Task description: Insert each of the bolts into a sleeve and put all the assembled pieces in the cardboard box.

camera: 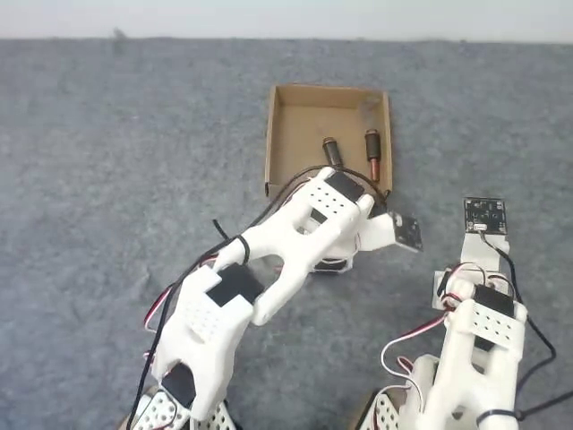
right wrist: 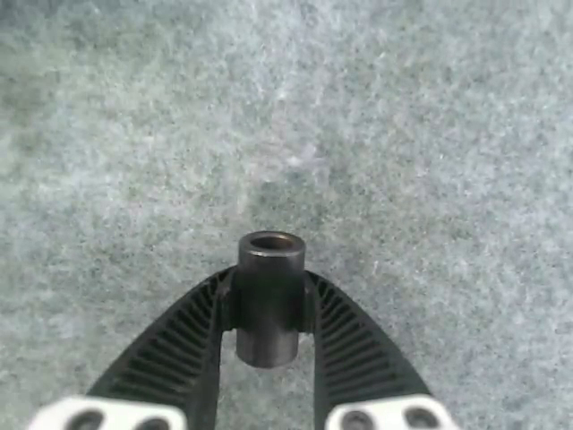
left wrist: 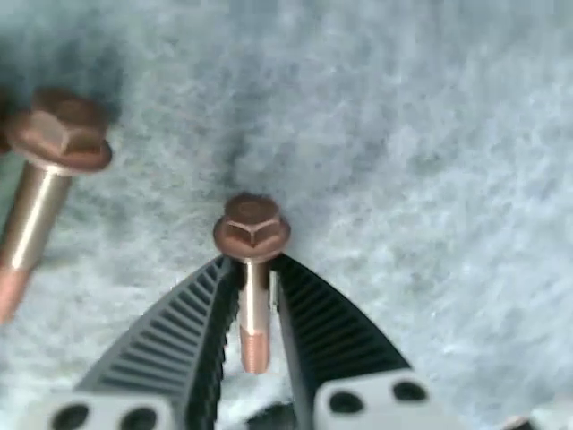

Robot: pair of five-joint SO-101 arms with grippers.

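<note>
My left gripper (left wrist: pixel 253 269) is shut on the shank of a copper bolt (left wrist: pixel 252 235), whose hex head sticks out past the fingertips, just above the grey carpet. A second copper bolt (left wrist: pixel 43 184) lies on the carpet beside it. My right gripper (right wrist: pixel 270 285) is shut on a dark sleeve (right wrist: pixel 270 300), held with its open bore facing away from the wrist, over bare carpet. In the high view the left arm (camera: pixel 295 237) stretches to just in front of the cardboard box (camera: pixel 276 134), and the right arm (camera: pixel 479 313) stands to its right.
Two assembled pieces (camera: pixel 332 150) (camera: pixel 372 154) lie inside the box near its front wall. Grey carpet (camera: pixel 116 161) covers the table, with open room left of the box and between the two arms.
</note>
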